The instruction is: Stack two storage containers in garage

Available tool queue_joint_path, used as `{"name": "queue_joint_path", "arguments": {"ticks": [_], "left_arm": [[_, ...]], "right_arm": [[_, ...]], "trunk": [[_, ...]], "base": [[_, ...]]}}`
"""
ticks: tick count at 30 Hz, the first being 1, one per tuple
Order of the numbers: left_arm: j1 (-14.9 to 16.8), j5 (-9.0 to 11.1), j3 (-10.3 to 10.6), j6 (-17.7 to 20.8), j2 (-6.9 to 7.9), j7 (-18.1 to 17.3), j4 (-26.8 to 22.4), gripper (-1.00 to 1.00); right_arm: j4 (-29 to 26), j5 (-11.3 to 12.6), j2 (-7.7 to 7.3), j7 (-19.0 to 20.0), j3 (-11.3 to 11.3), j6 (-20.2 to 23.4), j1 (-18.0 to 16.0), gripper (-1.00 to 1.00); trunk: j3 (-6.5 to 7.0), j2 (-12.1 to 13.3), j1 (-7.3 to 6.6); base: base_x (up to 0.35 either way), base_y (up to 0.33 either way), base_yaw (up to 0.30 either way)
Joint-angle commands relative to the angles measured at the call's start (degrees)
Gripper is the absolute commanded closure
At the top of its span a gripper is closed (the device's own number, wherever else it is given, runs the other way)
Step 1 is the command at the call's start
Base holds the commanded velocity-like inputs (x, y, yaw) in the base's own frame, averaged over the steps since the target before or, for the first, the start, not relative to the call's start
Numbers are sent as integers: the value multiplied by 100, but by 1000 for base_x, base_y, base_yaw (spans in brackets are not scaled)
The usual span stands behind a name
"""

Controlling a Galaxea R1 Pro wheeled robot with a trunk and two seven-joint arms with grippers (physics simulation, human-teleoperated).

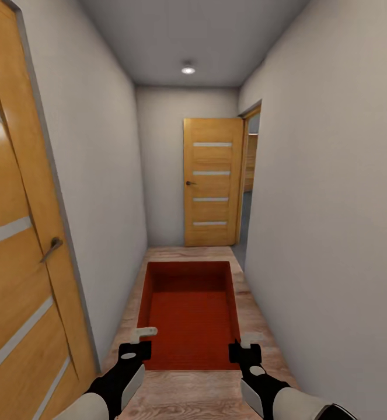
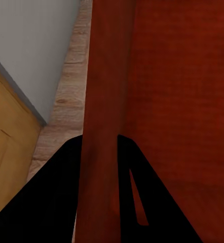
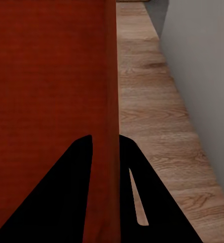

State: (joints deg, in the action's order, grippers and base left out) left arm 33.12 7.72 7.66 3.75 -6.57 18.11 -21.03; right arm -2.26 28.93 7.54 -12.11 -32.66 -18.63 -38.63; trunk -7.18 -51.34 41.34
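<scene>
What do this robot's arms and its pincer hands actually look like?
Each arm has a smooth white forearm shell that runs into a black wrist. The left gripper and the right gripper have black blocky bodies topped by pale off-white fingers. In both wrist views the fingers show as flat black wedges. No cables or markings are visible.

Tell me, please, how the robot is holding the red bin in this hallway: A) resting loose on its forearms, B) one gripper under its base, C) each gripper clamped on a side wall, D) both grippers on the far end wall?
C: the left gripper pinches the bin's left wall and the right gripper its right wall; each wrist view shows a wall between the two fingers.
</scene>
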Motion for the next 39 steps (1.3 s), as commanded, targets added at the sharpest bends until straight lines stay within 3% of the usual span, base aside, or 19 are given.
{"name": "queue_joint_path", "arguments": {"ticks": [1, 39], "left_arm": [[6, 581, 8, 38, 204, 26, -7, 100], [5, 581, 8, 38, 204, 26, -7, 100]], "right_arm": [[-37, -168, -82, 14, 251, 16, -4, 100], [-38, -167, -85, 10, 260, 9, -4, 100]], "trunk": [[-8, -6, 4], [-8, -6, 4]], "base": [[326, 0, 0], [326, 0, 9]]}}
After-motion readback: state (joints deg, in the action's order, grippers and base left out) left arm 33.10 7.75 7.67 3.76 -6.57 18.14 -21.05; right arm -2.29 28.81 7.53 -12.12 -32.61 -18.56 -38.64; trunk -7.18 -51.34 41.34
